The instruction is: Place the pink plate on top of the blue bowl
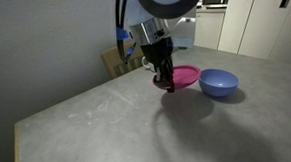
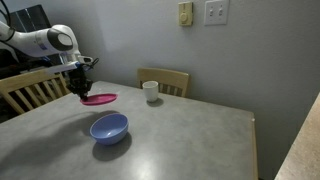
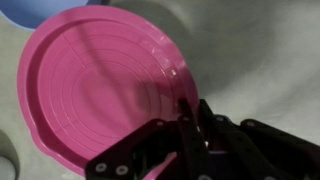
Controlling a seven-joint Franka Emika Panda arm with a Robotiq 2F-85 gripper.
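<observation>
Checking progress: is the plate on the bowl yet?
Off. The plate is beside the bowl, apart, its rim pinched by the end effector.

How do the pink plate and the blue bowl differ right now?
The pink plate is flat and magenta; the blue bowl is deep and periwinkle. The plate's rim is pinched in the shut gripper; the bowl stands free on the table, untouched. Both are round.

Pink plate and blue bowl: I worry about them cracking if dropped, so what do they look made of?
The pink plate looks like moulded plastic with a semi-gloss finish: fine concentric rings and soft highlights show in the wrist view. The blue bowl is probably plastic too, smooth and evenly coloured, though too small to be sure.
</observation>
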